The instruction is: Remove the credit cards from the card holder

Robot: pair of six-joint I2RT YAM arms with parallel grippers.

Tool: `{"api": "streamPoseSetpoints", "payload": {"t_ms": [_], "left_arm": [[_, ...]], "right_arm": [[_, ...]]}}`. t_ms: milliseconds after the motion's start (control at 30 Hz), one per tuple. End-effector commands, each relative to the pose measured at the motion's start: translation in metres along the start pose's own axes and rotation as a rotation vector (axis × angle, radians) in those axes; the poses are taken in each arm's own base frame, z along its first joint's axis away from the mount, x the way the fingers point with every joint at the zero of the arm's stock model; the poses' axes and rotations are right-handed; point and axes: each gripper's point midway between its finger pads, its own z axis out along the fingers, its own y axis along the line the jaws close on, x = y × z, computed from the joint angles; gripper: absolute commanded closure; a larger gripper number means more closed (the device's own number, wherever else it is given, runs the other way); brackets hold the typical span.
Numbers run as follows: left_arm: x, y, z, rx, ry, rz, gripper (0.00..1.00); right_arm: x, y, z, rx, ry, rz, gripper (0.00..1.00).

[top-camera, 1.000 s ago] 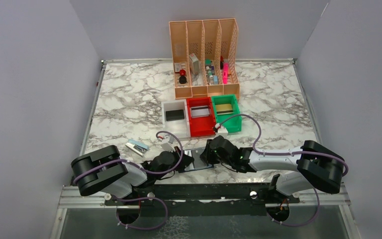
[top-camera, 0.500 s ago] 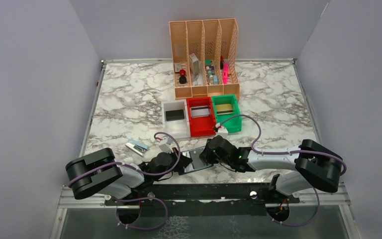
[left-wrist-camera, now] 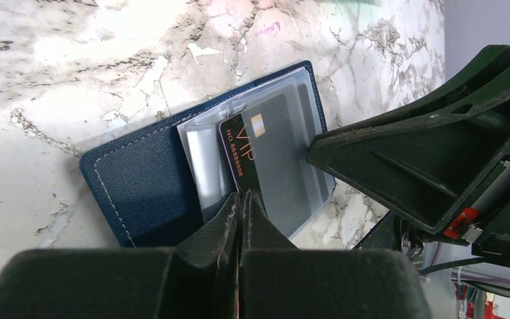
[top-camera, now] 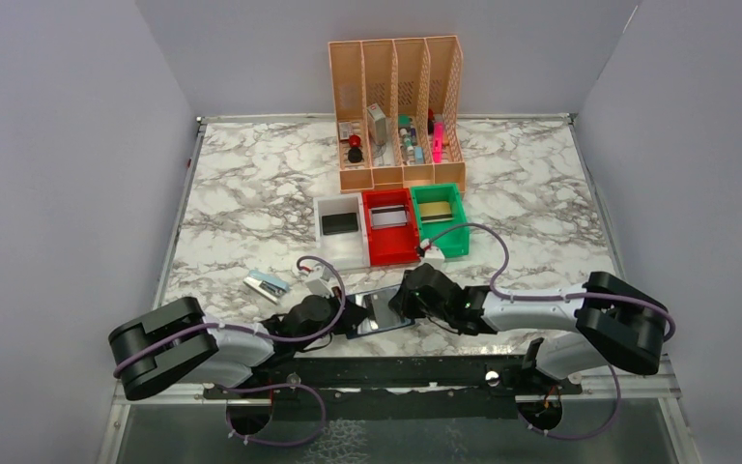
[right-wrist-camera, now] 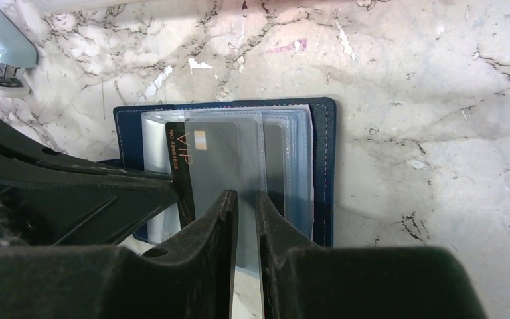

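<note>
Pinching black card (left-wrist-camera: 272, 156) edge — left gripper (left-wrist-camera: 241, 198) jaws together on it; right gripper (right-wrist-camera: 247, 197) slightly open over clear pocket leaf of card holder (right-wrist-camera: 323, 166).

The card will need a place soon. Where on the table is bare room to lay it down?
Bare marble lies left of the rack and white bin, behind the stapler; another patch lies right of the rack and green bin. Crowded: the near centre around the holder, up to the red bin.

High rear view; close wrist views share card holder (left-wrist-camera: 139, 179).
</note>
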Motion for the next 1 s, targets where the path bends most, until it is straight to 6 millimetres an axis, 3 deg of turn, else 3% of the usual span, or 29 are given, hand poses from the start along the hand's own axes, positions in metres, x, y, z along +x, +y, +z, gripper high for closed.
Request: {"api": "streamPoseSetpoints", "payload": {"t_ms": [0, 167, 367, 500, 767, 967], "left_arm": [[0.015, 0.037, -0.013, -0.095, 0.056, 0.053, 1.0], [0.013, 0.033, -0.014, -0.092, 0.054, 0.065, 1.0], [0.016, 0.026, -0.009, -0.084, 0.087, 0.099, 1.0], [0.018, 0.024, -0.006, -0.085, 0.106, 0.109, 1.0], [0.017, 0.023, -0.007, -0.078, 0.098, 0.104, 1.0], [0.015, 0.02, -0.009, -0.065, 0.093, 0.101, 0.94]], "right_arm": [[0.028, -0.055, -0.007, 0.178, 0.083, -0.052, 0.78], [0.02, -0.035, -0.012, 0.076, 0.069, -0.094, 0.73], [-0.002, 0.005, -0.03, -0.09, 0.026, -0.135, 0.67], [-0.002, 0.02, -0.03, -0.152, 0.039, -0.155, 0.66], [0.018, -0.003, -0.001, -0.015, 0.12, -0.163, 0.65], [0.029, -0.005, 0.002, -0.038, 0.145, -0.146, 0.65]]}}
